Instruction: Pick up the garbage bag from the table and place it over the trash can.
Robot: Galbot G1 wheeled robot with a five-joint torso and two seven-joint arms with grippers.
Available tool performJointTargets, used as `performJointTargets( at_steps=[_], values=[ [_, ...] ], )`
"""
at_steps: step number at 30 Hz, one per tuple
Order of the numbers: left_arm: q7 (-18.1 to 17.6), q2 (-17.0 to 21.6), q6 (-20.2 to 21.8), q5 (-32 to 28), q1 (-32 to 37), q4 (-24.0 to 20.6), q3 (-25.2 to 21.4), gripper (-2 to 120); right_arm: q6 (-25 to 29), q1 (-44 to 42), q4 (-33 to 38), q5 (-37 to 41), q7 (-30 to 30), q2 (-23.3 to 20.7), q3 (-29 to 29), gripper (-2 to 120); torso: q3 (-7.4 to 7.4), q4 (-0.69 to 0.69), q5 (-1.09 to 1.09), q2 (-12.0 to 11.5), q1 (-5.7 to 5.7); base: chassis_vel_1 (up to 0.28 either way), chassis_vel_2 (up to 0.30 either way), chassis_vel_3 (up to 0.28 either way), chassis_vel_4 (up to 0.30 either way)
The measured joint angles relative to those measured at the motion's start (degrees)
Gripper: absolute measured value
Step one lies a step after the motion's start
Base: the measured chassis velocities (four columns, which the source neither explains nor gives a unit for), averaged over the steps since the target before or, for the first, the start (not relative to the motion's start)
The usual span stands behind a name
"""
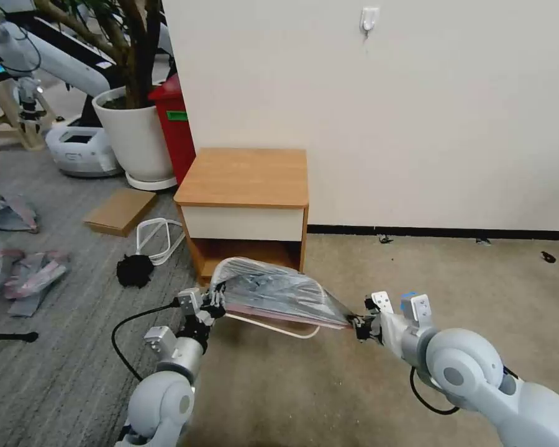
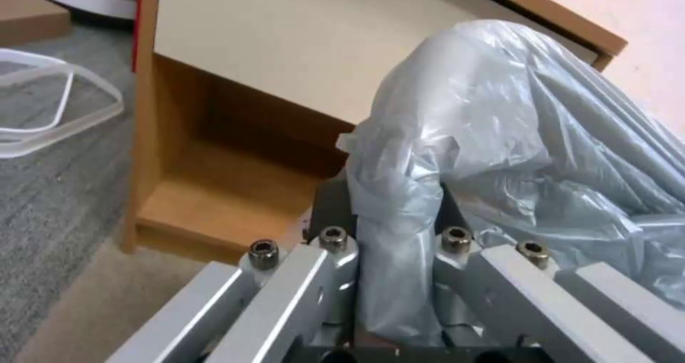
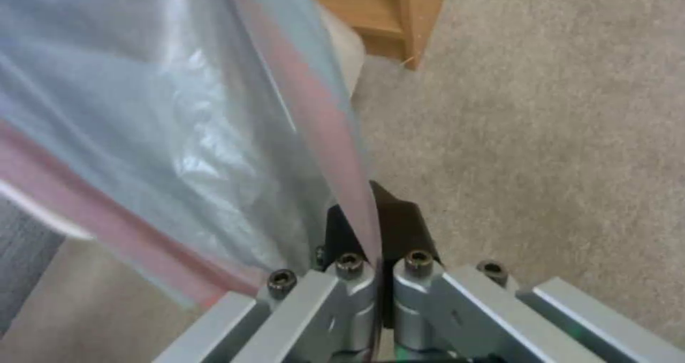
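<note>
The garbage bag (image 1: 279,290), grey translucent with a pink band, is stretched between my two grippers low in front of the table (image 1: 245,177). My left gripper (image 1: 214,304) is shut on its left end, a bunched fold (image 2: 396,234) pinched between the fingers. My right gripper (image 1: 359,326) is shut on the pink rim at the right end (image 3: 357,202). Under the bag the cream loop frame of the trash can (image 1: 273,327) shows; the rest of the frame is covered by the plastic. The tabletop is bare.
To the left of the table stand a white plant pot (image 1: 136,133) and a red bin (image 1: 175,124). A cardboard piece (image 1: 119,210), a white loop (image 1: 158,239), a black clump (image 1: 135,270) and crumpled bags (image 1: 34,273) lie on the grey carpet. Beige carpet on the right is open.
</note>
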Motion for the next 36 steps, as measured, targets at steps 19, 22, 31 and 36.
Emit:
performJointTargets(
  at_steps=[19, 22, 31, 36],
  values=[
    [-5.75, 0.40, 1.38, -5.26, -2.53, -0.02, 1.05, 7, -0.02, 0.07, -0.26, 0.29, -0.04, 0.02, -0.64, 5, 0.00, 0.00, 0.00, 0.00, 0.00, 0.000, 0.000, 0.000, 0.000],
    [-6.95, 0.24, 1.47, -6.60, -2.86, 0.06, 1.29, 7, -0.02, -0.18, -0.26, 0.25, -0.02, 0.29, -0.63, 12, 0.00, 0.01, 0.00, 0.00, 0.00, 0.000, 0.000, 0.000, 0.000],
    [-14.67, -0.54, 2.90, -11.89, -6.09, 0.17, 2.98, 7, -0.24, -1.12, 0.32, -0.40, 0.40, 2.32, -1.25, 25, 0.00, 0.00, 0.00, 0.01, 0.00, 0.000, 0.000, 0.000, 0.000],
    [-15.44, -0.44, 4.55, -12.75, -6.00, -0.50, 3.12, 6, -0.24, -1.04, -0.05, -1.03, 0.39, 2.75, -1.51, 23, 0.00, -0.01, 0.01, 0.01, 0.00, 0.000, 0.000, 0.000, 0.000]
  ],
)
